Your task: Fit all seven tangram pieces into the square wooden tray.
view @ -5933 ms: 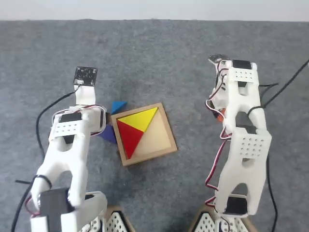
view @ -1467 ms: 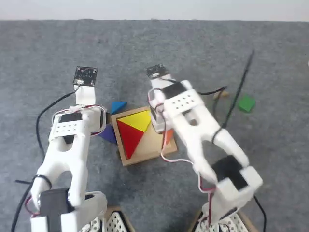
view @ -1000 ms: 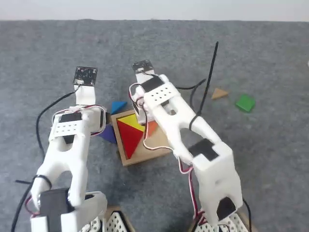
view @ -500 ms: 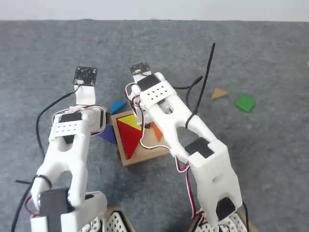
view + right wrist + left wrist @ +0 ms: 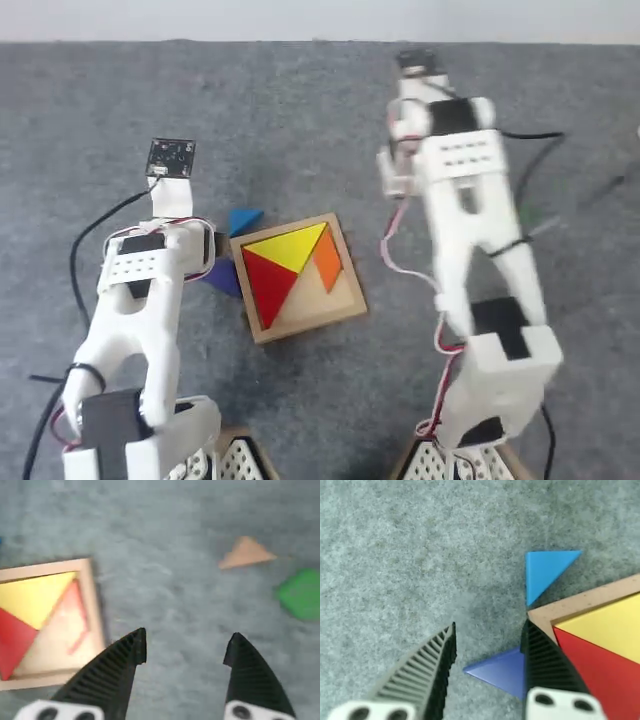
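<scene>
Though square, tray (image 5: pixel 312 321) askew, anticlockwise

surface: grey felt mat (image 5: pixel 250 110) across the table | far edge: pale wall strip (image 5: pixel 300 18) | light: even

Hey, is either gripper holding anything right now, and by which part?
Nothing is held. The left gripper is open beside the tray corner, and the right gripper is open above bare mat.
</scene>
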`<state>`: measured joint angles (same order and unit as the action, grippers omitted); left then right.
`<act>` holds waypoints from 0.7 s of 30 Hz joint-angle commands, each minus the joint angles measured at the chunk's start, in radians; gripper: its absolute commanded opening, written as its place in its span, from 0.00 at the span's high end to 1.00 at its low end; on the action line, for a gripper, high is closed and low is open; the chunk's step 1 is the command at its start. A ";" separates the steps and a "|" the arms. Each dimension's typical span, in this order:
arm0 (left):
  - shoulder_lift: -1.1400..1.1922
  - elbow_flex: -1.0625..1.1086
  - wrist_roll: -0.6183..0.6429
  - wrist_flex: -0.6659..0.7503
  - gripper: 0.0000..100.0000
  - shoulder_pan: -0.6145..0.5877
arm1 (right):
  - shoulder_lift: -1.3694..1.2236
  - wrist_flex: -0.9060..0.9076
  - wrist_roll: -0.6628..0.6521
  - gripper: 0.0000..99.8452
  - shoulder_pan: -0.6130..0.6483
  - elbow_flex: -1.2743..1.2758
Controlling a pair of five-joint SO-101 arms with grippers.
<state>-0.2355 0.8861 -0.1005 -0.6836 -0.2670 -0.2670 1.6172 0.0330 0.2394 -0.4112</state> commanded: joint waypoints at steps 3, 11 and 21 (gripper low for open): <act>-0.046 -0.008 0.009 0.018 0.79 -0.002 | 0.127 -0.022 -0.124 0.75 -0.202 0.100; -0.046 -0.008 0.009 0.018 0.79 -0.002 | 0.217 -0.219 -0.221 0.75 -0.288 0.391; -0.044 -0.004 0.011 0.018 0.79 0.000 | 0.039 -0.427 -0.041 0.75 -0.139 0.376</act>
<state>-0.2355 0.8861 -0.0974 -0.6836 -0.2670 -0.1335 1.2520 -0.1158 0.0552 0.0552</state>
